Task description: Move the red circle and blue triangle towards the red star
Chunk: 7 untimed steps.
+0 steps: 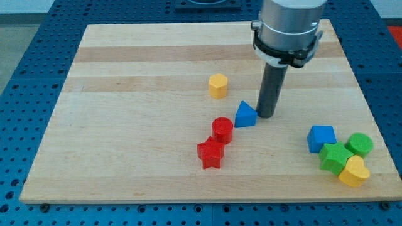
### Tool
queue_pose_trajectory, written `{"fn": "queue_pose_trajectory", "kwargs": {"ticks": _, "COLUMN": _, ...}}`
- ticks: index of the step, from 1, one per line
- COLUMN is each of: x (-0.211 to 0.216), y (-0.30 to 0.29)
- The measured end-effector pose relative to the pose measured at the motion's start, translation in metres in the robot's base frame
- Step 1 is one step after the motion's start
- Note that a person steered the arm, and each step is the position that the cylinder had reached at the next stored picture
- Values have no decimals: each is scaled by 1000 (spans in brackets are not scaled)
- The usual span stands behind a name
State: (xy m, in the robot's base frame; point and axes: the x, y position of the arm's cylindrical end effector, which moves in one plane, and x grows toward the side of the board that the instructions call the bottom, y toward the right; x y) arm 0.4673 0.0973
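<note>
The red star [211, 154] lies on the wooden board [125, 125] below the middle. The red circle [222, 130] touches the star's upper right. The blue triangle [245, 115] sits just up and right of the red circle, a small gap apart. My tip [266, 115] is at the triangle's right side, touching or nearly touching it. The dark rod rises from there to the grey arm head [287, 28] at the view's top.
A yellow hexagon block [218, 85] sits above the triangle. At the view's lower right is a cluster: a blue block [321, 138], a green circle [359, 145], a green star-like block [335, 157] and a yellow heart [353, 171].
</note>
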Motion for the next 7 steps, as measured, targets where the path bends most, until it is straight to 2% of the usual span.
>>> {"fn": "queue_pose_trajectory", "kwargs": {"ticks": 7, "x": 53, "y": -60}}
